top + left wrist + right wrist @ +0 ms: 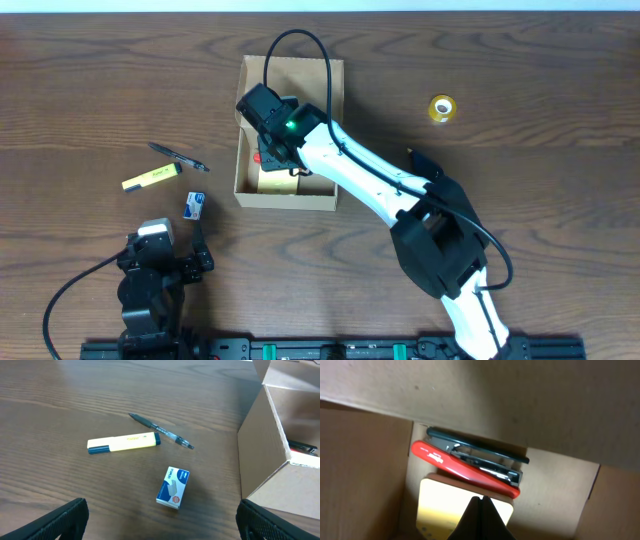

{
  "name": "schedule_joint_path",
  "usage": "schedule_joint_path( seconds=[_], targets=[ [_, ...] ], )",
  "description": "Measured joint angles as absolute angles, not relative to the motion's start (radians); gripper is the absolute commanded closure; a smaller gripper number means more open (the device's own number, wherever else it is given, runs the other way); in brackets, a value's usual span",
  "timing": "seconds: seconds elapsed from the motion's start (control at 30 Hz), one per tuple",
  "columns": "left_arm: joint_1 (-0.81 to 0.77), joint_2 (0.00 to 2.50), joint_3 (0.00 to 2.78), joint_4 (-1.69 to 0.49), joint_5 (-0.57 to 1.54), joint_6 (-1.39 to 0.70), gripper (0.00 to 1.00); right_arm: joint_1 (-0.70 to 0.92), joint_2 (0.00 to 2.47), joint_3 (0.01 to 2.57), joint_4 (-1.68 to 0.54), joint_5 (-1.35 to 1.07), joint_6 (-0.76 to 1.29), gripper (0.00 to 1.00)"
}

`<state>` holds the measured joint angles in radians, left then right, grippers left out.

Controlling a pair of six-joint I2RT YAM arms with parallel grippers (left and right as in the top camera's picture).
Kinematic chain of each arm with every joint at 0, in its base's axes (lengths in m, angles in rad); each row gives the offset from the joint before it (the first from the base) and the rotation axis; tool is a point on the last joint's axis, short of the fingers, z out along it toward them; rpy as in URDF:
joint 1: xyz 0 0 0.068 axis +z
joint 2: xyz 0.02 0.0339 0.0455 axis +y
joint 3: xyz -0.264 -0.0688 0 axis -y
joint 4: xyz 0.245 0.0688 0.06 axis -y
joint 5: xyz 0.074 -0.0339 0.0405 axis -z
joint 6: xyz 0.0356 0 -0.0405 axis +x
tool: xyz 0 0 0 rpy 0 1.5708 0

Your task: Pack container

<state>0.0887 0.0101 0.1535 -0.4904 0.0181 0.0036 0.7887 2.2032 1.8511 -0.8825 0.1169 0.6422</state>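
The container (285,201) is a tan cardboard box with its flap lid open at the table's middle; its side wall (260,455) shows in the left wrist view. My right gripper (270,158) reaches down inside it, shut with nothing between its fingers (481,502). Under it lie a red and black stapler (465,470) and a pale yellow pad (440,502). My left gripper (170,240) stands open low at the left front (161,519). Just beyond it is a small blue and white staples box (173,488).
A yellow highlighter (152,178) (123,443) and a dark pen (178,156) (161,431) lie left of the container. The staples box (195,206) sits nearer the left arm. A yellow tape roll (442,108) rests at the right back.
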Motion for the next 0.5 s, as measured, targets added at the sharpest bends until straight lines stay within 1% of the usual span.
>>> schedule_joint_path(
  seconds=[0.5],
  targets=[
    [0.089,0.01,0.154,-0.49,0.018,0.004,0.05,0.784,2.208,1.833,-0.817,0.193,0.642,0.99]
  ],
)
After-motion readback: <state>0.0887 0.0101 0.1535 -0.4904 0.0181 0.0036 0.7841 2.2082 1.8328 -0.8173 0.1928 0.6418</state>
